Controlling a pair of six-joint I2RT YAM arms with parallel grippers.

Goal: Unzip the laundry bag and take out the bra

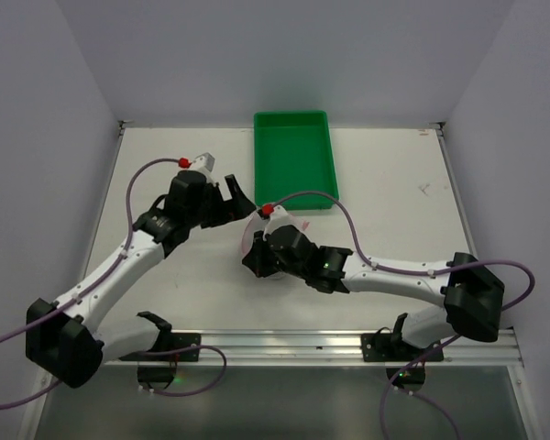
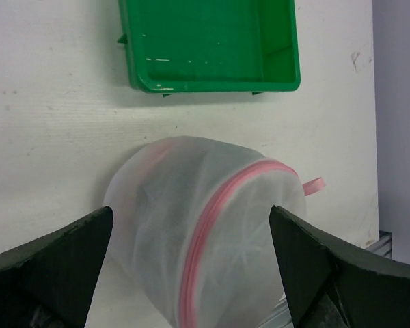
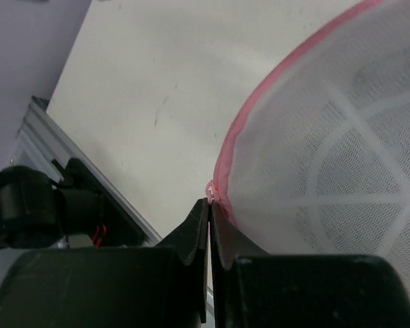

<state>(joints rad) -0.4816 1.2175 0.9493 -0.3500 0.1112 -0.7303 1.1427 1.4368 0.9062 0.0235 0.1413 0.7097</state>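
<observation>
The laundry bag (image 2: pixel 205 239) is held up off the tabletop (image 2: pixel 48 123) by my right end effector, just on the near side of the green tray (image 2: pixel 212 83). I judge it light, floppy mesh that will drag along rather than resist, so the pink zipper trim (image 3: pixel 240 133) is the place to hold. My right end effector (image 3: pixel 210 208) is pressed together on what looks like the zipper pull (image 3: pixel 211 189). My left end effector (image 2: pixel 191 219) is spread wide, facing the bag. One bag, one tray; I cannot make out a bra inside.

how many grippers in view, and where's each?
2. The left gripper is open, fingers flanking the bag. The right gripper is shut at the bag's pink zipper trim. None hidden.
</observation>
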